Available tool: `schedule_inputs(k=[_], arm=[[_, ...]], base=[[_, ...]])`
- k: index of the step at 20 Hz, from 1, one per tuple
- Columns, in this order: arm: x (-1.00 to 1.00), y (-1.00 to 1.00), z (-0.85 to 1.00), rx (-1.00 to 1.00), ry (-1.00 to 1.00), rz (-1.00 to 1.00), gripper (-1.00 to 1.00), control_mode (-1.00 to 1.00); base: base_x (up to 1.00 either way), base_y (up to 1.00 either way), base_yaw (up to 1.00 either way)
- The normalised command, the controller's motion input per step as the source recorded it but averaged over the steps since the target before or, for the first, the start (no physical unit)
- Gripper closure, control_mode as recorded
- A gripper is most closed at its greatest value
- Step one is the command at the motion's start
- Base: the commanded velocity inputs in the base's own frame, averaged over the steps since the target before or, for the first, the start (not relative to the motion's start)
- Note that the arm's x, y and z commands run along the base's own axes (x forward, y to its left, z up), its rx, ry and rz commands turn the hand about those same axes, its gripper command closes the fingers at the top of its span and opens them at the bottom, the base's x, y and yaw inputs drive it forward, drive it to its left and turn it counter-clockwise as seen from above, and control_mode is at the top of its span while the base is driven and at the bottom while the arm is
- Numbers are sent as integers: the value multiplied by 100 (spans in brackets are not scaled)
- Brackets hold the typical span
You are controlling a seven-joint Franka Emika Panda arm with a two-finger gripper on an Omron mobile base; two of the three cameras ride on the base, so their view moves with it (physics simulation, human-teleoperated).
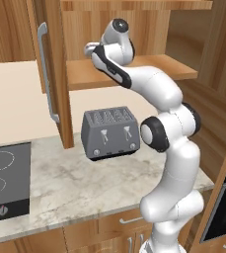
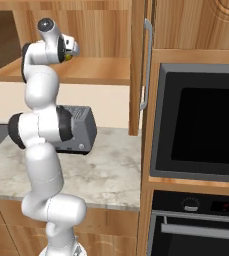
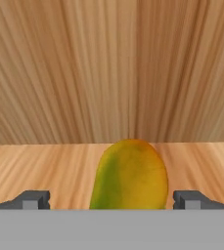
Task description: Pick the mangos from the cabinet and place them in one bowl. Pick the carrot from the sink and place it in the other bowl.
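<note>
One mango (image 3: 130, 173), yellow-green with an orange top, lies on the cabinet's plank shelf (image 3: 40, 166) against its wooden back wall. My gripper (image 3: 111, 200) is open and level with the fruit, one dark fingertip (image 3: 33, 200) on each side of it and neither touching. From the base, the hand (image 1: 91, 49) reaches into the open cabinet (image 1: 159, 69) above the shelf. A sliver of the mango (image 2: 68, 56) shows under the hand (image 2: 73, 49). The cabinet's door (image 1: 53, 74) with its long silver bar handle stands open to the left.
A grey toaster (image 1: 109, 132) stands on the marble counter (image 1: 85, 183) below the shelf. A black cooktop (image 1: 1, 183) lies at the counter's left. A built-in oven (image 2: 201, 120) fills the wall to the right, beside a second wooden door (image 2: 138, 65).
</note>
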Motion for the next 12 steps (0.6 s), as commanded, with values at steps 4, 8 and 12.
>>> schedule_inputs(k=[4, 8, 12], arm=[[13, 0, -3, 0, 1, 0, -100, -100], [8, 0, -18, 0, 0, 0, -100, -100], [0, 0, -19, 0, 0, 0, -100, -100]], base=[[0, 0, 0], [0, 0, 0], [0, 0, 0]])
